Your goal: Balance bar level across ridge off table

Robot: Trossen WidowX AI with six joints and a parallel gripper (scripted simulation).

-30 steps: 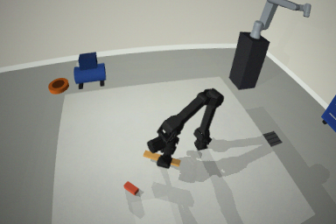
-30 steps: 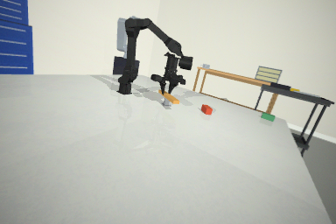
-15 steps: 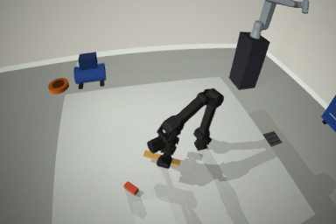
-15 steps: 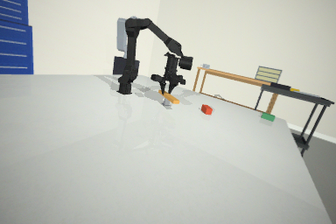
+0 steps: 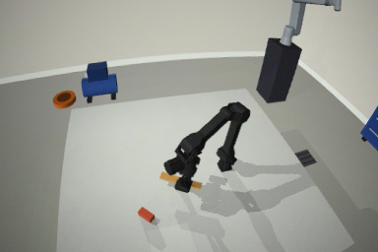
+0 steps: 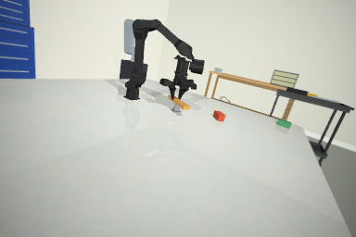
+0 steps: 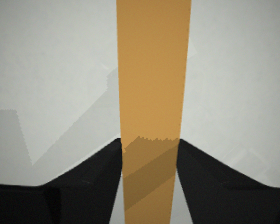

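Observation:
The orange bar (image 5: 168, 177) (image 6: 183, 105) (image 7: 153, 75) is held between the fingers of my gripper (image 5: 183, 185) (image 6: 176, 98) (image 7: 149, 144), which is shut on it. In the wrist view the bar runs lengthwise between the two fingertips, one on each side. In the exterior view the bar is above the table (image 6: 139, 179) (image 5: 108, 156). A small pale grey ridge (image 6: 176, 108) shows directly beneath the bar there. Whether the bar touches the ridge cannot be told. In the top view the gripper covers part of the bar, and the ridge cannot be made out.
A red block (image 5: 146, 215) (image 6: 219, 116) lies on the table, a short way from the bar. A green block (image 6: 284, 123) lies farther off near the table's edge in the exterior view. The arm's shadow falls across the table in the top view.

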